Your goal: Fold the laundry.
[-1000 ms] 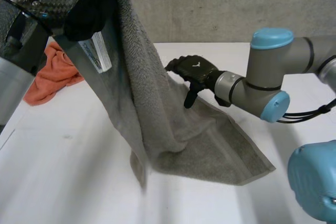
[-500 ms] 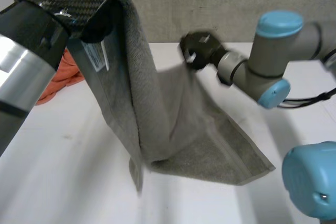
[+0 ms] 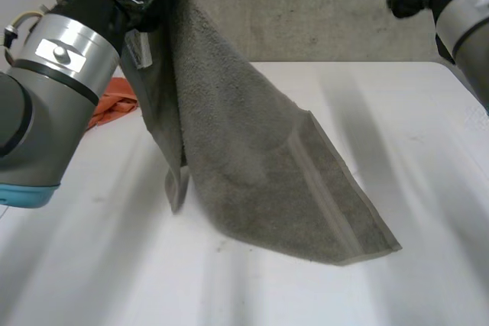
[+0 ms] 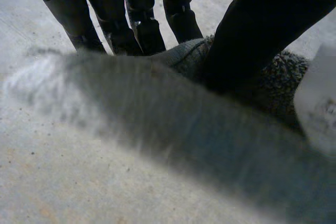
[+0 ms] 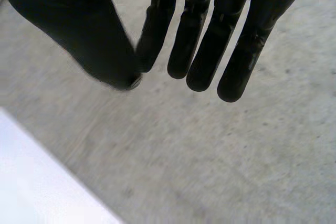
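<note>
Left wrist view: fingers (image 4: 137, 22) pinch grey towel (image 4: 199, 140)

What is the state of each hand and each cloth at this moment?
grey towel: held up by one end, hanging, lower corner lying on the table.
left hand: shut on the towel's top end.
right hand: open, holding nothing.
orange cloth: crumpled, lying on the table.
</note>
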